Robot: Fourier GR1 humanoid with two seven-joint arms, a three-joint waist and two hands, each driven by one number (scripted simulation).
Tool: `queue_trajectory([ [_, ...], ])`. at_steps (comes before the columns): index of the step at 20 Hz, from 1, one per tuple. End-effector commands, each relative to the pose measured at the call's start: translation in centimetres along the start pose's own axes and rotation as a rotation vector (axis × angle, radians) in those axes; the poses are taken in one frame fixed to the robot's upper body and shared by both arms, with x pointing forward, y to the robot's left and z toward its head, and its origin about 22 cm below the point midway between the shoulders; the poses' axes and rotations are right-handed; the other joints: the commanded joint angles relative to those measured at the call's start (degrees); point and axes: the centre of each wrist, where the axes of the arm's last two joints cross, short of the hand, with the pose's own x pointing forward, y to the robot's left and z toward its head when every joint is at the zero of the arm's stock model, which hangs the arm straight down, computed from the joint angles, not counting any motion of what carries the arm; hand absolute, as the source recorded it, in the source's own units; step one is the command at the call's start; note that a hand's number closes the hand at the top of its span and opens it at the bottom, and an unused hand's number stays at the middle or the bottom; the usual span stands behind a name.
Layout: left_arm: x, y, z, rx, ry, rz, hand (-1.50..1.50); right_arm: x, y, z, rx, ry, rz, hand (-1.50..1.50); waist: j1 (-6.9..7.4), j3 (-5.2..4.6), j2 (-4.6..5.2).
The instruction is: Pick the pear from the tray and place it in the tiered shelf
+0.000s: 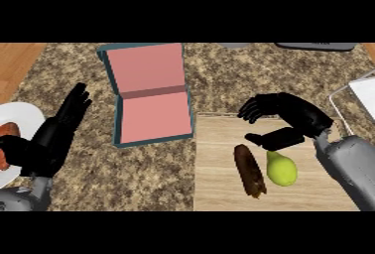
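A yellow-green pear (281,168) lies on the wooden tray (219,168) at the right, stem end pointing up. Beside it on its left lies a dark brown elongated item (249,170). My right hand (287,115) hovers just above the pear, fingers curled loosely and thumb pointing left toward the tray; it holds nothing. The tiered shelf (150,94), teal-framed with pink levels, stands at the upper middle, left of the tray. My left hand (55,134) rests open at the far left, fingers up.
A white plate (22,119) with an orange-red food item (7,130) sits at the left edge, partly under my left hand. A white object with a metal rim (359,96) shows at the right edge. Speckled countertop (95,168) surrounds everything.
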Motion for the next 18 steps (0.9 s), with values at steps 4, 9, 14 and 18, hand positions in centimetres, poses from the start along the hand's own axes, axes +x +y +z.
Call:
queue_trajectory([
  [4, -1.3, -0.1, 0.5, -0.034, -0.013, -0.009, 0.0, -0.3, -4.5, -0.8, 0.417, 0.053, 0.029, -1.5, -0.95, 0.25, -0.56],
  [9, 0.3, -0.7, -0.2, -0.035, -0.006, 0.001, 0.0, 4.5, -9.2, -1.6, 0.461, 0.078, 0.148, -1.5, -2.37, 0.26, -1.08],
  [14, -0.7, 0.2, 0.1, -0.028, 0.013, 0.008, 0.0, 7.1, -9.6, -2.1, 0.528, 0.112, 0.367, -1.5, -2.13, 0.3, -0.92],
  [18, -0.2, 0.0, -0.5, -0.026, -0.014, 0.004, 0.0, 9.5, -8.2, -4.0, 0.601, 0.15, 0.488, -1.5, -2.15, 0.27, -0.95],
])
